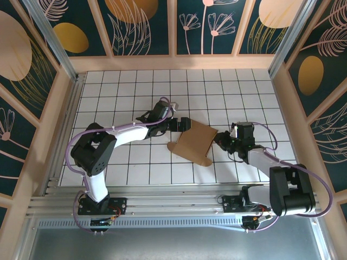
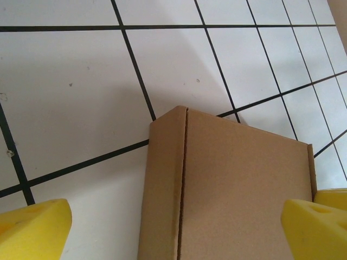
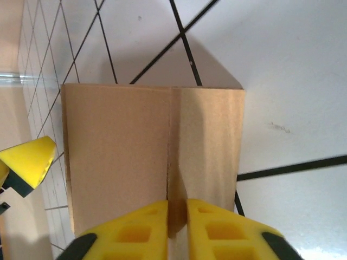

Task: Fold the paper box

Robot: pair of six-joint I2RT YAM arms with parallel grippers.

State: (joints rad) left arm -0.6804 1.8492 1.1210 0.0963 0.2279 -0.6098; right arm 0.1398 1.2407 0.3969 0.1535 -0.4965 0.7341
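My right fingers (image 3: 141,230), yellow: pressed together, pinching the near edge of the paper box (image 3: 124,151) where a crease runs down its panel. My left fingers (image 2: 35,227), yellow: spread wide, one on each side of the box's far end; I cannot tell whether they touch it. Paper box: plain brown cardboard, near the middle of the white tiled tabletop (image 1: 135,86), between my left and right fingers.

Two white-and-black arms (image 1: 126,132), lilac cables (image 1: 69,147), yellow jaws.
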